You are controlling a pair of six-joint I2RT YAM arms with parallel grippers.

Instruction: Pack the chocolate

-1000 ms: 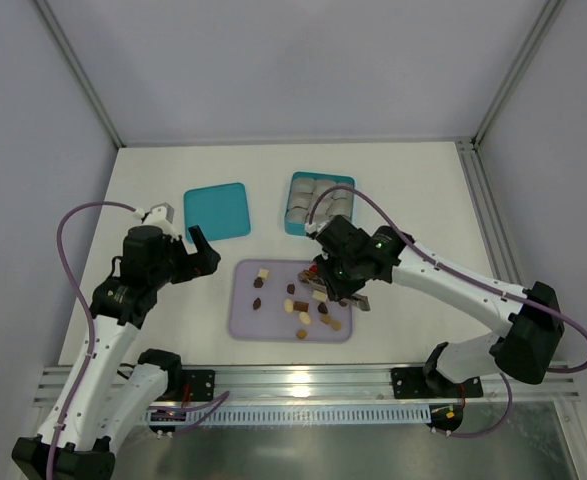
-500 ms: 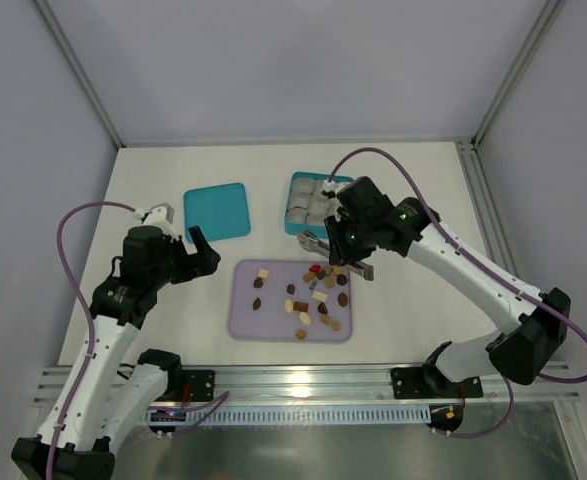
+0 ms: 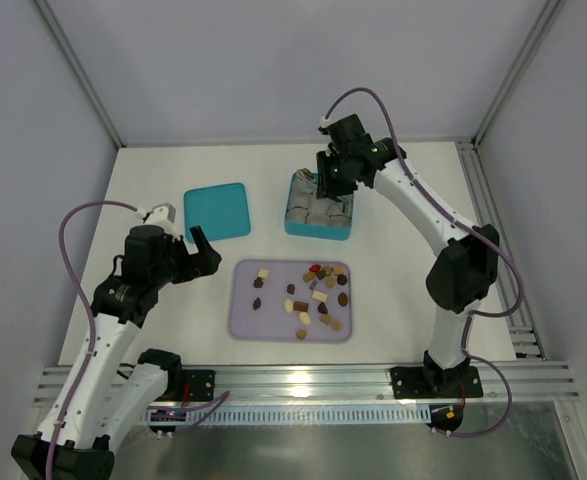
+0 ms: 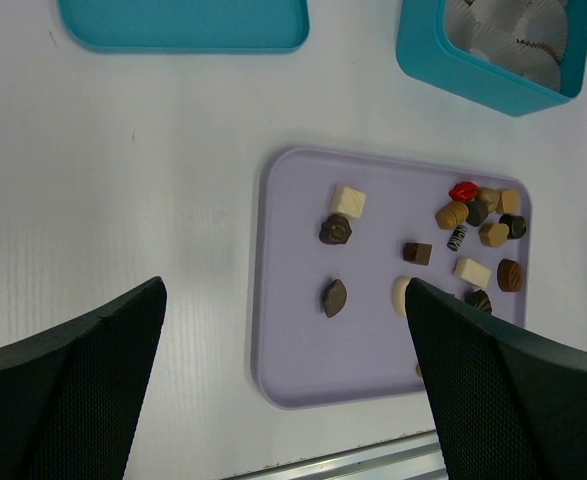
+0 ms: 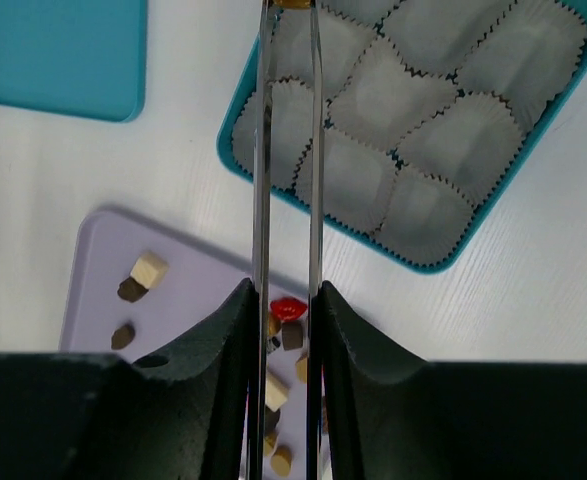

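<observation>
The right gripper (image 5: 284, 296) is clamped narrowly on a pair of long thin metal tweezers (image 5: 263, 150). Their blades run almost parallel to a tip at the top edge of the wrist view, where a small tan chocolate piece (image 5: 293, 4) seems to be pinched; it is too cropped to be sure. In the overhead view this gripper (image 3: 333, 180) hangs over the far side of the square teal box (image 3: 318, 232), which sits right of centre towards the far edge of the table.

The step in hand looks like dropping the piece into one of the pleated grey-white paper cups (image 5: 383, 95). To do it well, centre the tip over a single cup, lower it close, and part the blades gently so the cup is not dragged or crushed. All the cups in view look unfilled.

The other chocolates (image 3: 318, 295), a red one (image 5: 289, 308) among them, lie on the flat lavender tray (image 3: 273, 320) near the middle of the near edge. The teal lid (image 3: 217, 211) lies left of the box. The left gripper (image 3: 201, 250) hovers spread wide at the tray's left side, holding nothing, and nothing blocks the box.
</observation>
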